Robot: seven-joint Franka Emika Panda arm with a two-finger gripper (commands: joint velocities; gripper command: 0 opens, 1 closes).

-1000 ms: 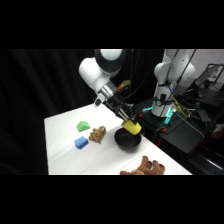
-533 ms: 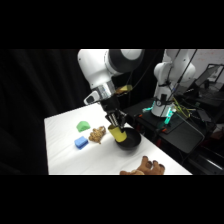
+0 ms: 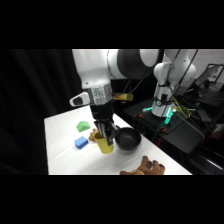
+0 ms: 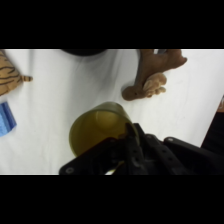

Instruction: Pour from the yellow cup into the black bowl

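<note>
The yellow cup [image 3: 105, 145] stands upright, held well above the white table, just left of the black bowl [image 3: 127, 140]. My gripper [image 3: 103, 135] comes down from above and is shut on the cup's rim. In the wrist view I look into the yellow cup [image 4: 95, 132], with the gripper [image 4: 125, 142] and its black linkage covering the cup's lower right rim. Only a dark sliver of the black bowl [image 4: 82, 51] shows at the top edge. What the cup or the bowl holds does not show.
A green piece [image 3: 83, 125] and a blue block [image 3: 81, 143] lie left of the cup, a tan striped toy [image 3: 93, 134] just behind it. A brown toy animal [image 3: 145, 167] lies near the front edge. Dark equipment with a second white arm [image 3: 164, 95] stands right of the table.
The cup was tilted over the bowl a second ago. It has since swung left and now hangs upright beside the bowl, still gripped.
</note>
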